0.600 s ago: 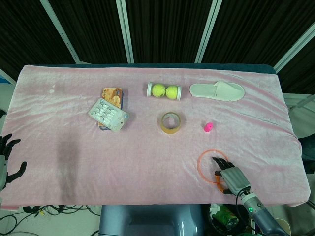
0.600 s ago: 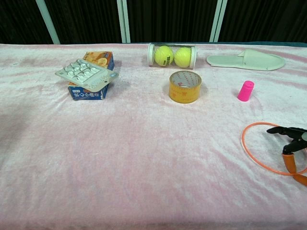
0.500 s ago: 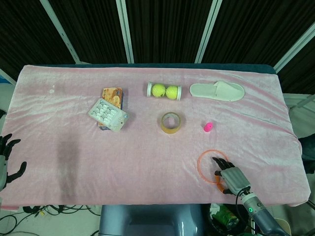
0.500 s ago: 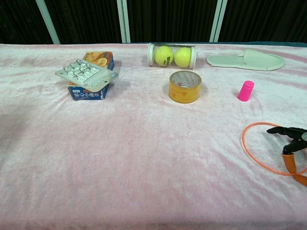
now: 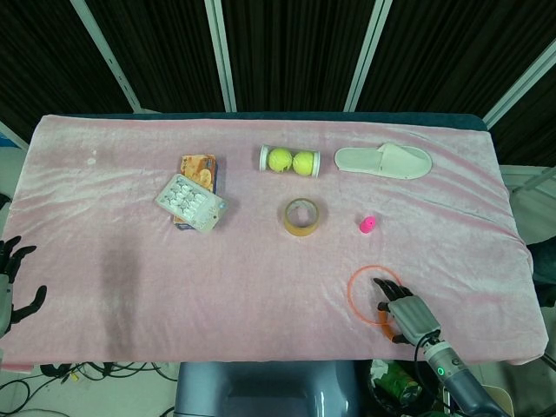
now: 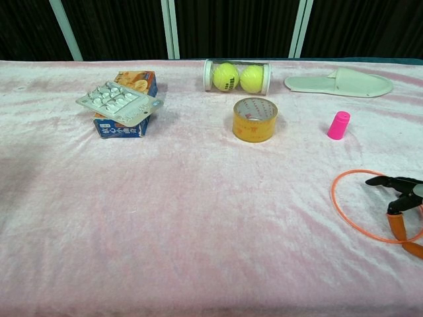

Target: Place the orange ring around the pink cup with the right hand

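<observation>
The orange ring (image 5: 354, 287) (image 6: 344, 211) lies flat on the pink cloth near the front right. My right hand (image 5: 407, 314) (image 6: 403, 195) lies over the ring's right side and grips the hoop there, with one dark finger stretched across the inside. The hand hides that part of the ring. The small pink cup (image 5: 367, 226) (image 6: 338, 125) stands upright further back, apart from the ring and the hand. My left hand (image 5: 13, 282) hangs off the table's left edge with its fingers spread, holding nothing.
Beyond the cup lie a tape roll (image 5: 301, 216) (image 6: 254, 119), a tube of tennis balls (image 5: 290, 161) (image 6: 236, 76) and a white slipper (image 5: 383, 162) (image 6: 338, 82). A blister pack (image 5: 190, 201) (image 6: 119, 102) rests on a box at the back left.
The right hand has shifted slightly towards the left and the front, and the orange ring has slid a little left with it. Everything else is as before.
</observation>
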{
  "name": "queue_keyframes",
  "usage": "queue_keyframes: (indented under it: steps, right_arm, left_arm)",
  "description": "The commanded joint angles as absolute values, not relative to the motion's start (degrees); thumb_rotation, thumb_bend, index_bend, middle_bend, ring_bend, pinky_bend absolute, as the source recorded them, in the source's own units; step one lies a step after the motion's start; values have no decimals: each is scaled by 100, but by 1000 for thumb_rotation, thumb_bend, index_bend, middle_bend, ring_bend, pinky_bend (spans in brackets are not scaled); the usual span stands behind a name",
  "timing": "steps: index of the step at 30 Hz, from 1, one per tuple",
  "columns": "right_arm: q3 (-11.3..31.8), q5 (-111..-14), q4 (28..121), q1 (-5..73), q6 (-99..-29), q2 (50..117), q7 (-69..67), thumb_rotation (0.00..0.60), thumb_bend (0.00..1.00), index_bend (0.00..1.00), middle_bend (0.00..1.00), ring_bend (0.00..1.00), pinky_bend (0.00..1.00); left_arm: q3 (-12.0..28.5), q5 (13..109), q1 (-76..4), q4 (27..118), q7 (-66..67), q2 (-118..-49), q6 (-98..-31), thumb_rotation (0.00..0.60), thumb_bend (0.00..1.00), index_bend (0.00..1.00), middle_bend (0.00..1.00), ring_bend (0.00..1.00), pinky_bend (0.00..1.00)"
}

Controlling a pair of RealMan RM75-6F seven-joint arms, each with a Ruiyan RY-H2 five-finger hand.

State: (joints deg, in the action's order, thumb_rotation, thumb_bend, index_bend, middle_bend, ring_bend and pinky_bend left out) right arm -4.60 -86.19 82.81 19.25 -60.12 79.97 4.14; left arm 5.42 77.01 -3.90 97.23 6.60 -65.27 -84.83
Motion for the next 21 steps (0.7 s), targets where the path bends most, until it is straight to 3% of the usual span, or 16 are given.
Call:
queue_keyframes:
  steps: [1,21]
  right_arm:
    - [-460,-8615,8283,1923,-6014,7994,421,600,359,626,0,5,161]
    - [-407,-8609,8484,1975,-6045,7812,483,600,359,628,0,6,160]
  left_arm:
    - [544,7693,-391,9723,663,-6528,-8480,600,339,189,65,0,0]
    - [544,7685,-393,9735,667,-6525,-8473,600,339,189,65,0,0]
